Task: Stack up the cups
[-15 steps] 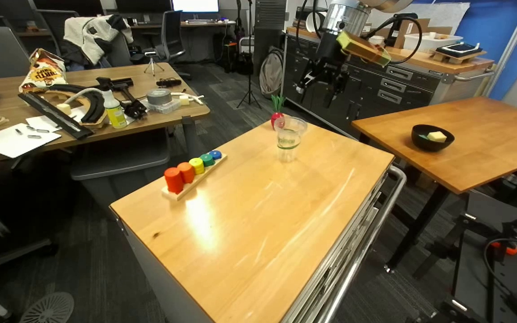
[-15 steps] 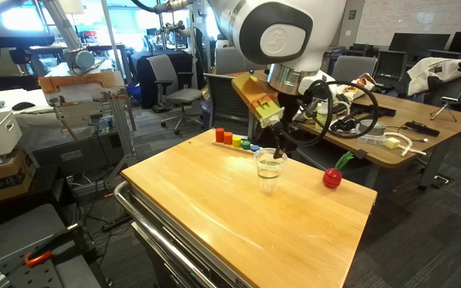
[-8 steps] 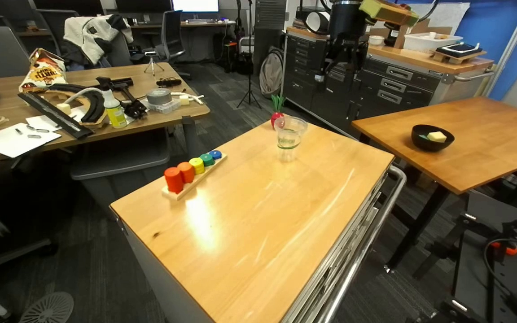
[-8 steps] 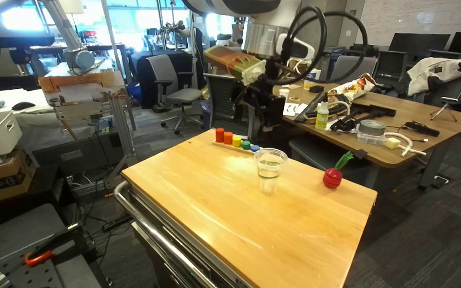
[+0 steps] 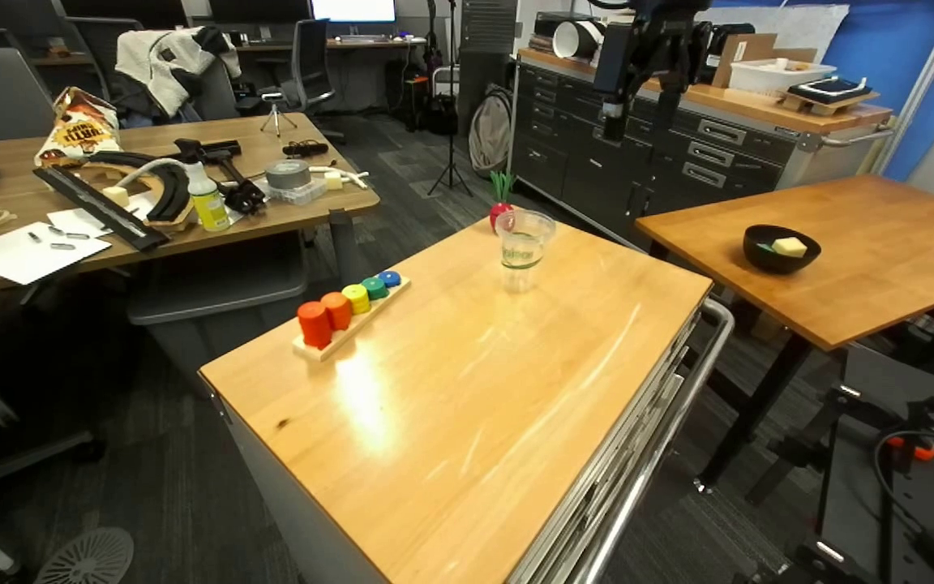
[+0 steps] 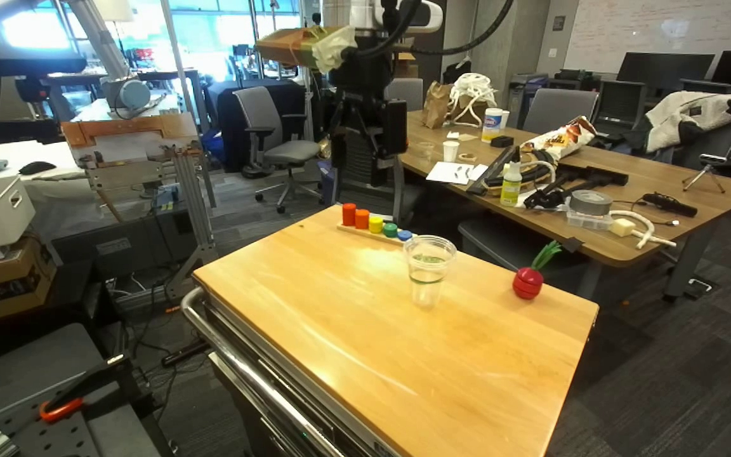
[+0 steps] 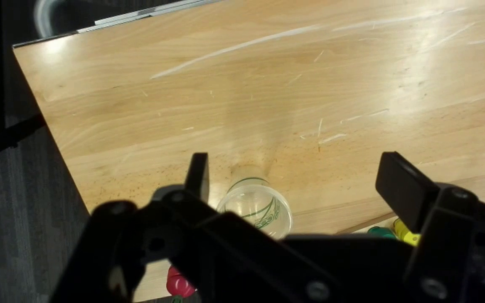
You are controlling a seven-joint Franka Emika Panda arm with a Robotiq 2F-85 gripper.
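A clear cup (image 6: 426, 289) with a green print stands upright on the wooden cart top (image 6: 340, 317). It shows in an exterior view (image 5: 520, 264) and in the wrist view (image 7: 263, 208), where my gripper partly covers it. Its rim looks layered; I cannot tell if more than one cup is nested there. No separate cup and no red-tinted cup show on the cart. My gripper (image 7: 297, 176) is open with nothing between its fingers. It hangs well above the cart and apart from the cup, as an exterior view (image 6: 359, 168) shows.
A rack of coloured pegs (image 6: 375, 227) stands at the cart's edge. A red radish toy (image 6: 527, 283) with green leaves stands near the cup. A cluttered table (image 6: 632, 241) lies beyond the cart. A side table holds a black bowl (image 5: 779, 250).
My gripper has risen and swung away from the cup, up and to the left in an exterior view, and now points more straight down. The cup has stayed in place.
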